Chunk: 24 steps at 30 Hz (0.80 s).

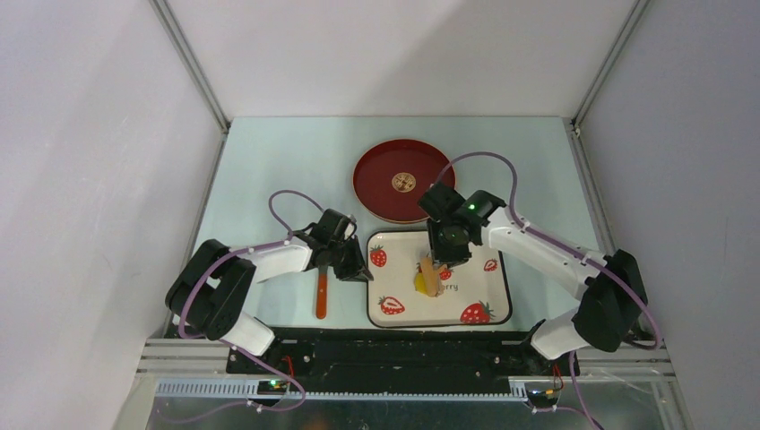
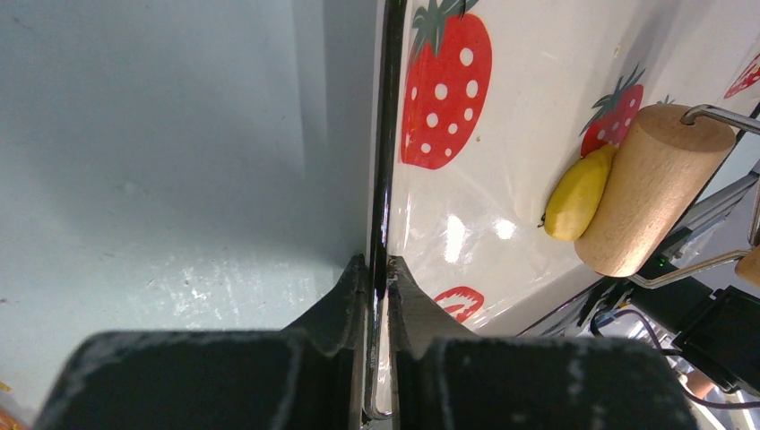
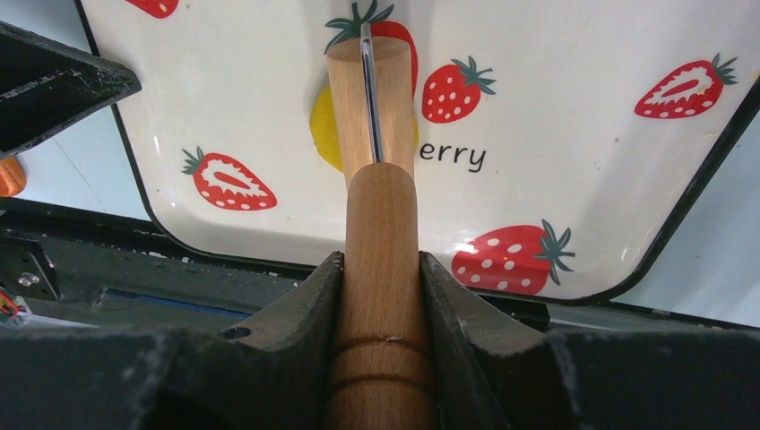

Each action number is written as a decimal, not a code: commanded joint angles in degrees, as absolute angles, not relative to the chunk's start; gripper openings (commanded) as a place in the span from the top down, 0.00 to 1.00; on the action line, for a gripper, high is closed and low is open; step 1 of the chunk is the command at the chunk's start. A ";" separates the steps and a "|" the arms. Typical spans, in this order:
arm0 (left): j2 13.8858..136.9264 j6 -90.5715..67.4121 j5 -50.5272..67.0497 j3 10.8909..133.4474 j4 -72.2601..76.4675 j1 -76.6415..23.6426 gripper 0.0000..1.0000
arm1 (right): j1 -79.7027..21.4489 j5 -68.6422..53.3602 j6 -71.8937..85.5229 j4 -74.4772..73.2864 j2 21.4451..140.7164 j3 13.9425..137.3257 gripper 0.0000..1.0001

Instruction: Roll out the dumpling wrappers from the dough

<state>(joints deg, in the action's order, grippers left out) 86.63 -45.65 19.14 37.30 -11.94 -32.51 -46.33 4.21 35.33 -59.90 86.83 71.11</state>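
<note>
Looks soft, light, likely tacky: small yellow dough lump (image 2: pixel 578 193). Press, don't pinch; right end effector (image 3: pixel 381 264) clamps wooden roller handle (image 3: pixel 381 206); left end effector (image 2: pixel 378 269) pinches strawberry-print tray rim (image 2: pixel 387 134).

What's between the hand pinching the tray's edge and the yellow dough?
Only bare, shiny tray, seen in the left wrist view: the left gripper clamps its rim, and the dough lies by the roller.

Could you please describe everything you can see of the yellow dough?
The dough is a small, bright yellow lump, smooth and soft-looking, rounded rather than rolled flat. It lies near the middle of the strawberry-print tray, and the wooden roller presses on it, hiding part of it.
</note>
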 commanded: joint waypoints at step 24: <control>88.63 -45.97 16.24 35.95 -13.92 -33.21 1.00 | -31.95 -10.39 32.61 -57.27 69.54 66.75 1.00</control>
